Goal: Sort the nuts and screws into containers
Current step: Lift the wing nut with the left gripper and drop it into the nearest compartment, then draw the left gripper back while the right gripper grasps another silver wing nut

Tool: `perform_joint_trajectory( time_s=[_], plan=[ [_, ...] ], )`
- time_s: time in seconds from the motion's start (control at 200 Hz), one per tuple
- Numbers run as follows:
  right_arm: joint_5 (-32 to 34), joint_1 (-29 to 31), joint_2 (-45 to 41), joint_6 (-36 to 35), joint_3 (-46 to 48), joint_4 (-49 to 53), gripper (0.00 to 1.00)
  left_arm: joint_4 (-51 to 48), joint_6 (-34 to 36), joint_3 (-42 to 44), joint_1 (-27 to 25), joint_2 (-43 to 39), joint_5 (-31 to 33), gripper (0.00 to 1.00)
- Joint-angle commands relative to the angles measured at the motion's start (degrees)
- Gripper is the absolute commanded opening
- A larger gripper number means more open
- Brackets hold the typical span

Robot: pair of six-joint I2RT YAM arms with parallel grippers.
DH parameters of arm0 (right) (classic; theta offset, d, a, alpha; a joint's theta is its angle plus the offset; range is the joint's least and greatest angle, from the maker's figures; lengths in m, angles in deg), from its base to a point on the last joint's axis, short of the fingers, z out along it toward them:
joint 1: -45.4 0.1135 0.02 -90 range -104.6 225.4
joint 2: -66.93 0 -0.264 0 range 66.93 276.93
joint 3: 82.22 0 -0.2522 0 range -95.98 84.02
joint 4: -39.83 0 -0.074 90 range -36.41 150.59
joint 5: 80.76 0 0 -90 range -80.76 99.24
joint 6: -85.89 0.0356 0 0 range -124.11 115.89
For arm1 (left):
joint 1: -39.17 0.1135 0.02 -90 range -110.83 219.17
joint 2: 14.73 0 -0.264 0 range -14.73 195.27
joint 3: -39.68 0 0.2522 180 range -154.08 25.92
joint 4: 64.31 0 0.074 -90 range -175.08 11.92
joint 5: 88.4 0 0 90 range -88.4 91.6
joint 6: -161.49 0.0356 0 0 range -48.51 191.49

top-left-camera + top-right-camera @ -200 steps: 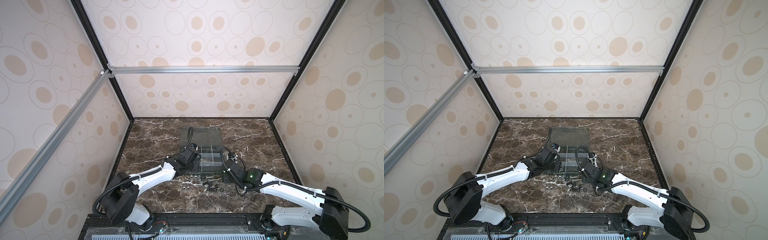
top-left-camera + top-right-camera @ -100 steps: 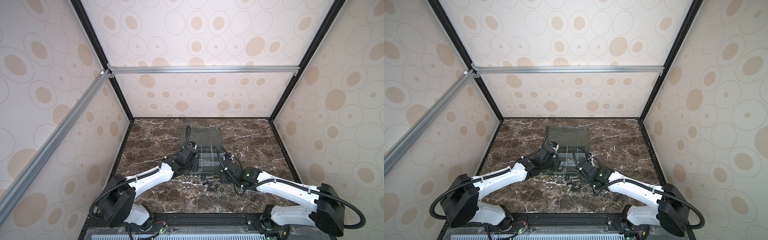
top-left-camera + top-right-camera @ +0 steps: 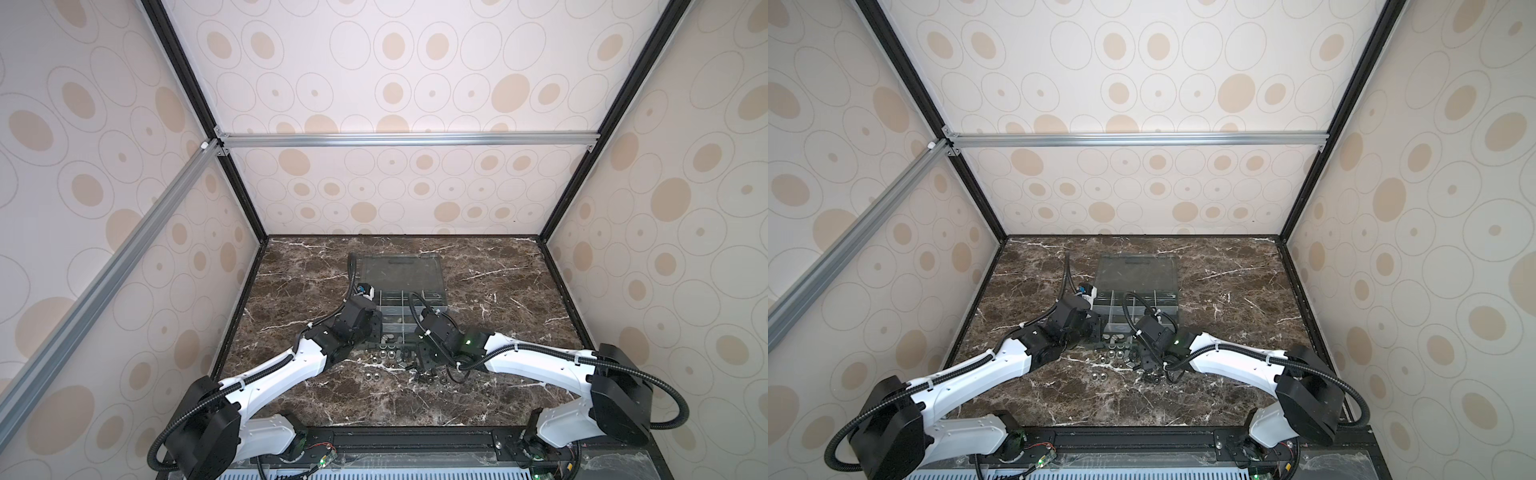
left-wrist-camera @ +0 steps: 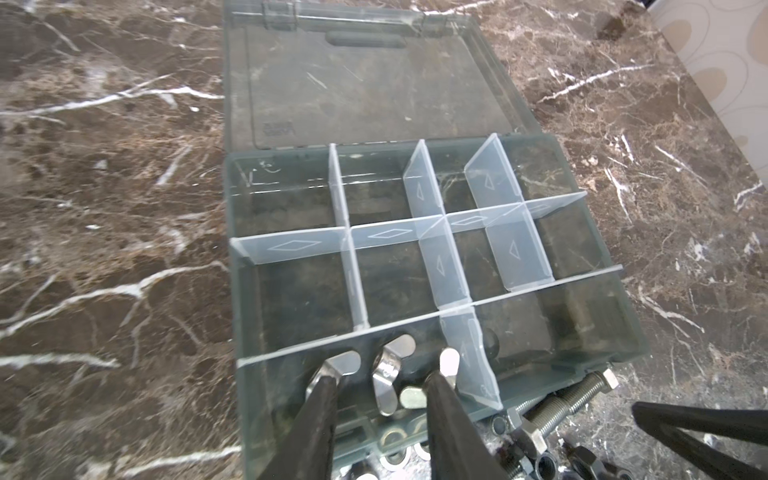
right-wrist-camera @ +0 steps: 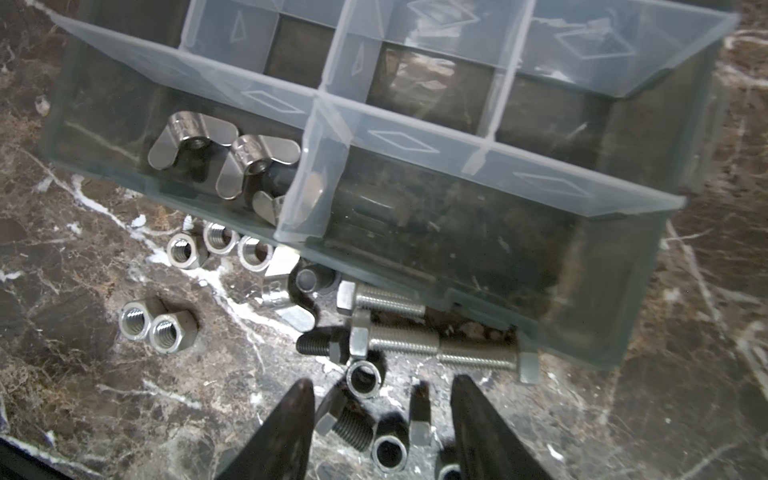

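Observation:
My left gripper [image 4: 382, 365] is open, above the near-left compartment of the dark grey box [image 4: 232, 291], with silver wing nuts [image 4: 390, 370] lying between and under its fingertips. In the right wrist view those wing nuts [image 5: 224, 153] rest in that same compartment. My right gripper [image 5: 382, 382] is open just above the table, in front of the box [image 5: 582, 291]. A black screw [image 5: 349, 426] and black ring nuts [image 5: 388, 453] lie between its fingers. Silver screws [image 5: 395, 343] lie against the box front. Hex nuts [image 5: 158, 326] sit farther out.
The clear lid [image 4: 365, 79] lies open flat behind the box. The other compartments [image 4: 390, 282] between the pale dividers look empty. More silver screws [image 4: 569, 399] and washers [image 4: 390, 440] lie by the box's front wall. In both top views the two grippers [image 3: 376, 332] [image 3: 1148, 359] are close together.
My right arm has swung left and in toward the loose pile in front of the box. My left arm has shifted slightly over the box's front row.

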Motion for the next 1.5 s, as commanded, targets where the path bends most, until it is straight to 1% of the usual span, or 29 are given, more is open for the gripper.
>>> perform_joint_trajectory(
  time_s=[0.0, 0.245, 0.735, 1.05, 1.495],
  plan=[
    [-2.13, 0.56, 2.38, -0.80, -2.19, -0.69, 0.55, -0.20, -2.17, 1.82, 1.01, -2.63, 1.85, 0.37],
    [-3.21, 1.02, 6.90, -2.43, -6.51, 0.80, 0.51, 0.16, -4.01, 5.51, 1.73, -7.12, 2.31, 0.38],
    [-2.49, 2.06, 13.65, -1.88, -11.53, 2.00, 0.46, 0.98, -6.16, 11.50, 2.27, -14.69, 2.75, 0.40],
    [-3.33, 3.00, 17.04, -2.91, -14.70, 3.40, 0.38, 0.94, -7.35, 13.99, 2.35, -16.80, 2.49, 0.40],
    [-5.34, 3.82, 21.10, -3.24, -17.37, 3.80, 0.36, 1.29, -8.64, 16.77, 2.47, -19.54, 2.49, 0.41]
  ],
)
